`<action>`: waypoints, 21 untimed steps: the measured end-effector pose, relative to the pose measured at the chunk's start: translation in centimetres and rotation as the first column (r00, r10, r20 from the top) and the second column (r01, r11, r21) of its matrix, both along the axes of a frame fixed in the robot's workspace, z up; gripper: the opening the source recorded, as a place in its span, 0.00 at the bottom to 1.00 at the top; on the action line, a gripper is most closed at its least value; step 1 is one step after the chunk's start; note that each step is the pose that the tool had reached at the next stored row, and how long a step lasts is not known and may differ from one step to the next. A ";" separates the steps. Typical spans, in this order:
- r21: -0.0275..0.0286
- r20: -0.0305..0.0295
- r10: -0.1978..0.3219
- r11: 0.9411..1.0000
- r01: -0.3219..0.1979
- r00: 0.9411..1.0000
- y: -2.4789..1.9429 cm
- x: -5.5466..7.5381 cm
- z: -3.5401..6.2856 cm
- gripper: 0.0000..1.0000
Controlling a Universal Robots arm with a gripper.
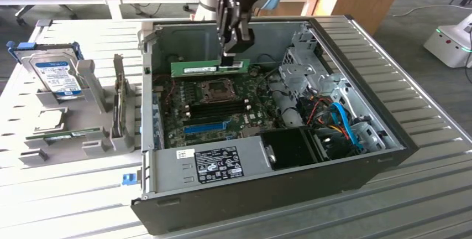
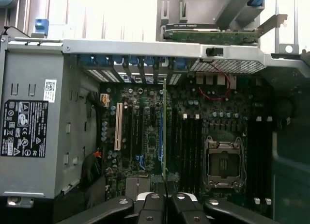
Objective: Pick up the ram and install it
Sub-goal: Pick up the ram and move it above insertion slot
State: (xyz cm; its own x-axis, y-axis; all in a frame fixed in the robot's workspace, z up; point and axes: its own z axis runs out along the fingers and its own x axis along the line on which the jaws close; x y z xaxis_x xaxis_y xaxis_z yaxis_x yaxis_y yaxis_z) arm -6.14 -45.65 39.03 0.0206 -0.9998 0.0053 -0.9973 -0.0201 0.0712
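Gripper (image 1: 234,56) (image 2: 165,202): clenched on the ram (image 1: 199,68) (image 2: 164,127), pinching it across its flat faces, inside the open case (image 1: 383,139).

Ram: hangs on edge above the board (image 1: 251,114), clear of it, near the case's back wall. Green face and pale label face the exterior camera.

Grip point: close to the stick's 3 o'clock end in the exterior view. Most of its length runs from the fingers toward 9 o'clock.

Long axis: 9-to-3 in the exterior view, near level. In the wrist view it shows as a thin green edge-on line running straight away from the fingers.

Key relation: the black slots (image 1: 216,108) (image 2: 191,141) sit at 6 o'clock from the ram in the exterior view, beside the socket (image 1: 219,88) (image 2: 223,161). Their long axis also reads 9-to-3, so stick and slots look parallel. In the wrist view the stick's edge lies just beside the slots, not over one, and close to the blue slot (image 1: 203,126). My read: direction is matched, a sideways offset remains, and the stick is not seated.

Outward: second stick (image 1: 74,135) lies in the grey holder (image 1: 110,139) at 9 o'clock from the case. The drive (image 1: 59,78) stands at 10 o'clock. Both are well apart from the gripper.
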 end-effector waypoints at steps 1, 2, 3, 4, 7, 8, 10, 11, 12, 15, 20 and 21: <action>0.000 -0.001 0.000 1.000 0.000 1.000 0.00 0.3 0.00 0.12; 0.000 -0.001 0.000 1.000 0.000 1.000 0.00 0.6 0.00 0.12; 0.000 -0.002 0.001 1.000 -0.001 1.000 0.00 0.9 0.00 0.12; 0.000 -0.002 0.001 1.000 -0.001 1.000 0.00 1.2 0.00 0.12; 0.000 -0.002 0.001 1.000 -0.001 1.000 -0.01 1.7 0.00 0.12; 0.000 -0.002 0.001 1.000 -0.001 1.000 0.00 1.7 0.00 0.12; 0.000 -0.002 0.001 1.000 -0.001 1.000 0.00 1.7 0.00 0.12; 0.000 -0.002 0.001 1.000 -0.001 1.000 0.00 1.7 0.00 0.12; 0.000 -0.002 0.001 1.000 -0.001 1.000 0.04 1.7 -0.02 0.12; 0.000 -0.002 0.001 1.000 -0.001 1.000 0.25 1.7 -0.03 0.12; 0.000 -0.002 0.001 1.000 -0.001 1.000 1.06 1.7 -0.09 0.12; 0.000 -0.002 0.001 1.000 -0.001 1.000 1.28 1.7 -0.10 0.12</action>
